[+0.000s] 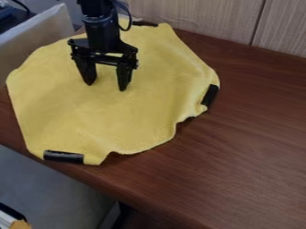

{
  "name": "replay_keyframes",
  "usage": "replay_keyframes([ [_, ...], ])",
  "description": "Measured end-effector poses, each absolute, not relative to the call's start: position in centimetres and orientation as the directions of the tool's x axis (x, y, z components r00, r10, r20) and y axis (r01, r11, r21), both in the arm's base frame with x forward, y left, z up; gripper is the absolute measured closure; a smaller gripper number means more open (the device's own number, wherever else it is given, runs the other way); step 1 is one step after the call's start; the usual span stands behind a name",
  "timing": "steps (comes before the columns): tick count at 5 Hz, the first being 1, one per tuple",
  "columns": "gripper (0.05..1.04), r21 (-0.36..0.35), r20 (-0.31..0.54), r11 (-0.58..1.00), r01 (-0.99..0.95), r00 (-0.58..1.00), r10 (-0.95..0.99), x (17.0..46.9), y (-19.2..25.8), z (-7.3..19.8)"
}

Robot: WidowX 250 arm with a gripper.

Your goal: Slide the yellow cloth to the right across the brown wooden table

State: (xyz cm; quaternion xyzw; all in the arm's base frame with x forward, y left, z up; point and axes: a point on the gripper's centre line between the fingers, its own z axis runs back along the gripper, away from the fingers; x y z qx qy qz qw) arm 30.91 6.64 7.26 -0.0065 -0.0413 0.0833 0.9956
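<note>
Yellow cloth lay below the parted jaws of the gripper, which pointed down over its upper half; contact was unclear. Black strips marked its edge at 3 and 7 o'clock. Brown tabletop stretched from 2 to 5 o'clock, wall panelling beyond 1.

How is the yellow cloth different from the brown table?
The cloth is bright yellow, but the table is dark brown. The cloth looks soft and fuzzy, while the table looks smooth, with streaky wood lines. The cloth's edge is wavy and folds in places, but the table's front edge is straight. Both are spread out underneath the end effector, with the cloth lying on top of the table.
</note>
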Motion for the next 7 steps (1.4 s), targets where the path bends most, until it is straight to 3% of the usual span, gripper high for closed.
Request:
replay_keyframes([
  [3,0.085,-0.039,0.076,0.999,0.014,0.997,-0.011,32.4,-0.4,7.3],
  [5,0.084,-0.045,0.062,0.984,0.171,0.984,-0.168,31.6,-5.3,7.3],
  [7,0.084,-0.031,0.082,0.982,0.188,0.979,-0.185,31.1,-6.0,8.8],
])
